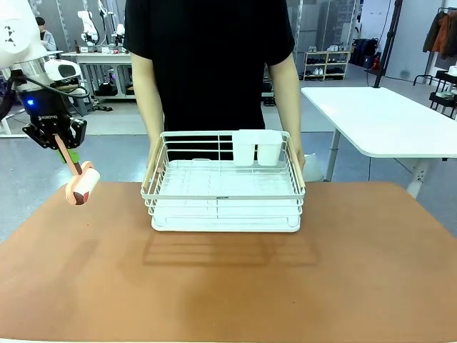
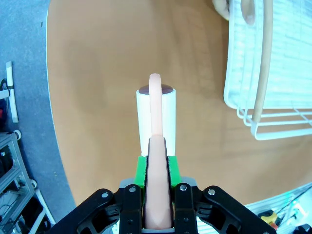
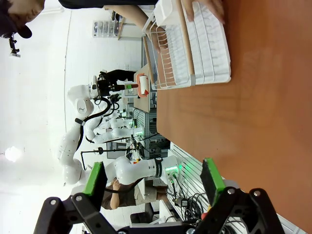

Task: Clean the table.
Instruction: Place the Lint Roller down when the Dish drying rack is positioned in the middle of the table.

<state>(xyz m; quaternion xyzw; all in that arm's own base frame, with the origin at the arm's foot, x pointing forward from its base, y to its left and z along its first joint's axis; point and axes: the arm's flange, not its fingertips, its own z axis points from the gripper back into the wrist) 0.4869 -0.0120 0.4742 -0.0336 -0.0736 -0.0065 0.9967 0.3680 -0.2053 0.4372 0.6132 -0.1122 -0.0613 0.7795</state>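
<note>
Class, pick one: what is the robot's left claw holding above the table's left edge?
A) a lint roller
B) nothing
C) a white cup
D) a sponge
A: the left claw is shut on the peach handle of a lint roller, whose white roll hangs above the table.

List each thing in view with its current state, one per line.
left pincer: shut on the lint roller's handle, raised over the table's left part
lint roller: held, hanging clear of the table
right pincer: open, holding nothing
dish rack: held up above the table, person's hands at both sides
table: bare under the rack
</note>
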